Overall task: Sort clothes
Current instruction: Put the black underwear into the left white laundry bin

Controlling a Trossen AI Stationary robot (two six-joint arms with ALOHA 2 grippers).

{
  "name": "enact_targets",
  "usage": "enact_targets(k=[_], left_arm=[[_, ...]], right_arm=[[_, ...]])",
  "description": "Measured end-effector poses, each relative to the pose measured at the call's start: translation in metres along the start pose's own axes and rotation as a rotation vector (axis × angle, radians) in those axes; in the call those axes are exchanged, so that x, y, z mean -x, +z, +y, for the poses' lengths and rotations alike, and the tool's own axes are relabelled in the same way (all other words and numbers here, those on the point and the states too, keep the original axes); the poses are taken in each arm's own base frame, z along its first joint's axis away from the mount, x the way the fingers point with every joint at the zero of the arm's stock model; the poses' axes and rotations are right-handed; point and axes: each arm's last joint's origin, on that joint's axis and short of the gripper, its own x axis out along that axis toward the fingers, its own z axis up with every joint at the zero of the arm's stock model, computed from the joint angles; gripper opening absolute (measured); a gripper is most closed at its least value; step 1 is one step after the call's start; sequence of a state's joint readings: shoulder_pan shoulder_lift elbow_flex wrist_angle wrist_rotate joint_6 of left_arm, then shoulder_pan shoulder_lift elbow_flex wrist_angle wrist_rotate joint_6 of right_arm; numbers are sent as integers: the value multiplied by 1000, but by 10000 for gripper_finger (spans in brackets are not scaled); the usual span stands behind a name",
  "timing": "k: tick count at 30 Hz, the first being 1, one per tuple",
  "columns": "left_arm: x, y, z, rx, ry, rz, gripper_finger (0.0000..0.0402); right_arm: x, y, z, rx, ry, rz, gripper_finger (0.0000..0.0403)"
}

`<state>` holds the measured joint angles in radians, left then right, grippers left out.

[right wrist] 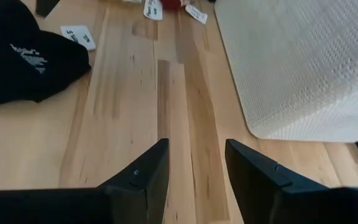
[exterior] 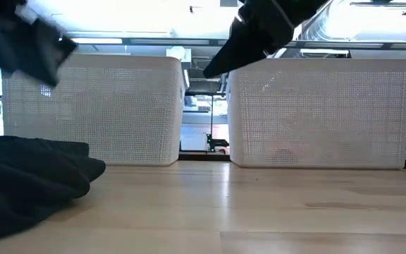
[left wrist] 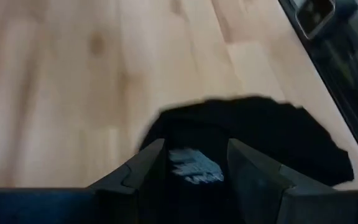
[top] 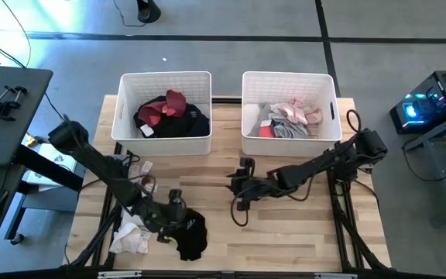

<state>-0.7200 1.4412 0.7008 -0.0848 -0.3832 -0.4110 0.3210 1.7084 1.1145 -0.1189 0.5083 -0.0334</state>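
Left tool (left wrist: 191, 163), fingers apart and empty, hangs directly over the crumpled black fabric garment (left wrist: 253, 140) on the wooden surface (left wrist: 73, 93); limp and light, likely best pinched at a raised fold.

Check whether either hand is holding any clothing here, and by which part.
Neither holds anything. The left hand is open above the black garment; the right hand is open over bare table.

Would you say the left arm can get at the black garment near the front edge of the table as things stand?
Probably yes. The left gripper hangs right at the black garment, its fingers apart, and in the left wrist view the cloth lies between and beyond the fingers with nothing covering it. The white garment lies off to the side.
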Motion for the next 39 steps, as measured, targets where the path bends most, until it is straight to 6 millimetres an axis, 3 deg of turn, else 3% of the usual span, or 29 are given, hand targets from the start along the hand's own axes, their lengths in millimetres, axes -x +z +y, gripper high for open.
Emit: enact_targets(k=[5, 10, 15, 20, 24, 28, 33, 39], left_arm=[[-31, -35, 4, 48, -66, 8, 161], [-59, -64, 5, -61, -22, 76, 160], [-76, -67, 2, -106, -33, 29, 125], [-70, -55, 9, -123, -43, -23, 30], [-50, -40, 19, -192, 82, -72, 17], [-13, -11, 26, -276, 264, -230, 17], [47, 36, 37, -336, 506, -443, 4], [126, 83, 67, -390, 938, -460, 5]], right_arm=[[1, -3, -1, 12, -11, 34, 145], [4, -4, -3, 22, -13, 51, 145], [4, -5, -3, 26, -40, 59, 145], [4, -5, -4, -3, -41, 57, 145], [3, -2, -4, -67, -46, 33, 145], [0, 0, -4, -114, -47, 4, 145], [-5, 1, -1, -115, -47, -23, 145], [-11, -1, 2, -113, -49, -24, 145]])
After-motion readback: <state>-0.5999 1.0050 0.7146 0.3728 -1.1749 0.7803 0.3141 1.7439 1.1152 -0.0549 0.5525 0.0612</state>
